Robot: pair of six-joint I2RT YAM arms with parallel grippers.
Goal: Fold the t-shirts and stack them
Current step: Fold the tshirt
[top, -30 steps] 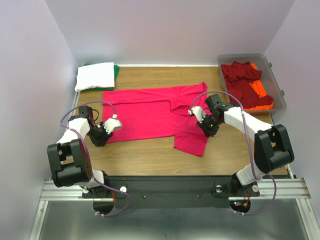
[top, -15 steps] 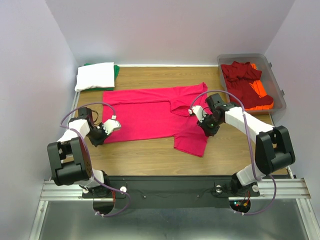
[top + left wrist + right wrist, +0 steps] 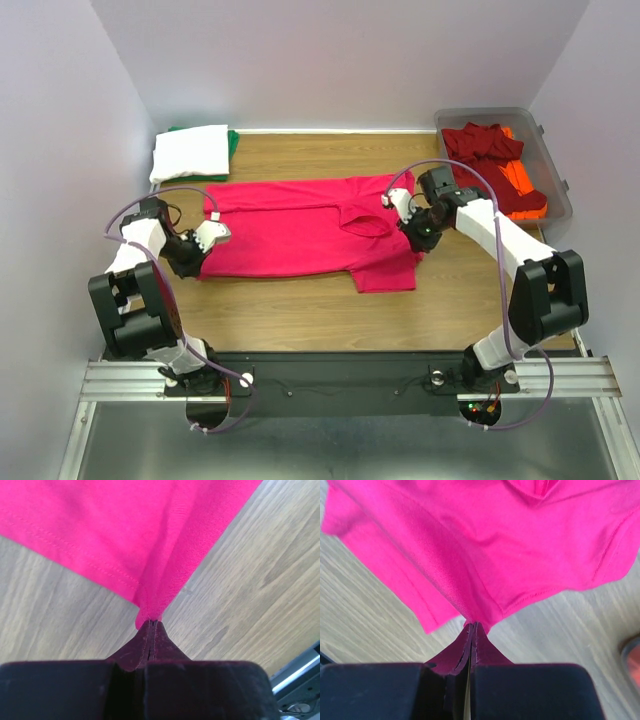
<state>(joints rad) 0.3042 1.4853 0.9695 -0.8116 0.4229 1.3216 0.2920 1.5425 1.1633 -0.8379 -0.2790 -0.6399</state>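
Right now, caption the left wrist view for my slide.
Left gripper shut on a corner of the pink-red t-shirt over the wooden table.

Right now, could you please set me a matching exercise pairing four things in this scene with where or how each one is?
Things:
1. pink t-shirt
2. white t-shirt
3. dark red t-shirts
4. left gripper

Places or states:
a. folded, at the far left corner of the table
b. shut on pink cloth
c. heaped in the clear bin
d. spread across the middle

Pairs: 1-d, 2-a, 3-c, 4-b
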